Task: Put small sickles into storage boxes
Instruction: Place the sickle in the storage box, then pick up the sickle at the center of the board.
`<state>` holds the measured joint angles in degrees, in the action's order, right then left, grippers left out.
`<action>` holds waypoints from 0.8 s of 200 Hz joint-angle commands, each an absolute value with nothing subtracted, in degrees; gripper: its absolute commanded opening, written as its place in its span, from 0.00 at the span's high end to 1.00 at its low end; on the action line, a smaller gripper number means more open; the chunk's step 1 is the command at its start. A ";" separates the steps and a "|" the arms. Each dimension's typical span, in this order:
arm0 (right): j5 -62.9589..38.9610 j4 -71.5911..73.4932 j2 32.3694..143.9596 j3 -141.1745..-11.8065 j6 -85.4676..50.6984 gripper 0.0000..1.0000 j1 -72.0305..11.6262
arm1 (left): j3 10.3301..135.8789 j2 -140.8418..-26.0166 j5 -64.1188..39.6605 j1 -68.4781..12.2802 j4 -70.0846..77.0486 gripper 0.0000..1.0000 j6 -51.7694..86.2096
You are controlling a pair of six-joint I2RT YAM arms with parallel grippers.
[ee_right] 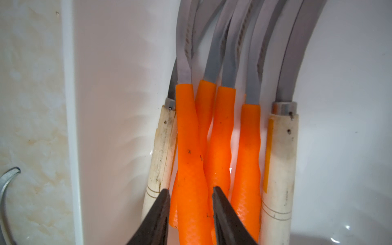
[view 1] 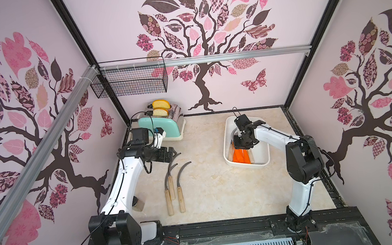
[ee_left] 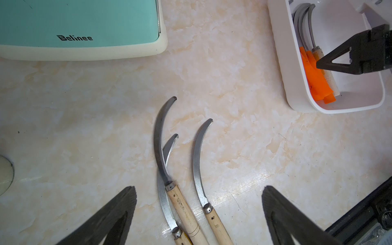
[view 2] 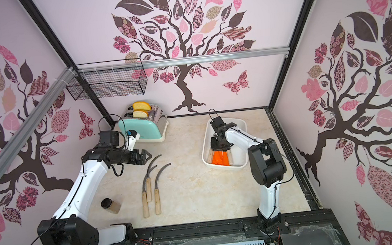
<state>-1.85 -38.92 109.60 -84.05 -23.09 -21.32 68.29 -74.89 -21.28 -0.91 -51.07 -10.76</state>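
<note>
While right gripper flanks orange sickle in tray, clamp unclear: likely drop-off. Next, left gripper, jaws spread, should take wooden sickles at tray's 8 o'clock.

The left arm stood bent at its elbow, the forearm lying roughly level and stretched toward the middle of the workspace. The left gripper pointed downward and a little sideways, its fingers spread wide with nothing between them. The right arm stood upright from its base, folded sharply at the elbow, with the forearm angled forward. The right gripper pointed steeply down, jaws only narrowly parted; whether they pressed on anything could not be told.
</note>
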 commanded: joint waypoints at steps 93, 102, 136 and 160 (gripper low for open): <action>6.17 -46.30 97.78 -86.52 -21.92 0.61 -27.37 | 68.48 -76.17 -20.20 5.52 -45.93 0.02 -2.42; 6.21 -46.41 96.83 -85.64 -22.38 0.61 -28.44 | 68.85 -76.42 -19.16 5.55 -46.26 0.02 -2.70; 6.39 -44.83 91.73 -81.00 -25.53 0.61 -32.38 | 69.39 -76.47 -18.45 5.70 -46.88 0.02 -3.76; 6.56 -44.56 88.92 -79.23 -27.73 0.59 -35.95 | 69.09 -76.20 -19.14 5.66 -47.02 0.02 -4.64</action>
<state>5.04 -43.72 92.05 -80.14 -24.77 -33.26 68.14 -76.44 -18.92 5.58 -47.09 -3.66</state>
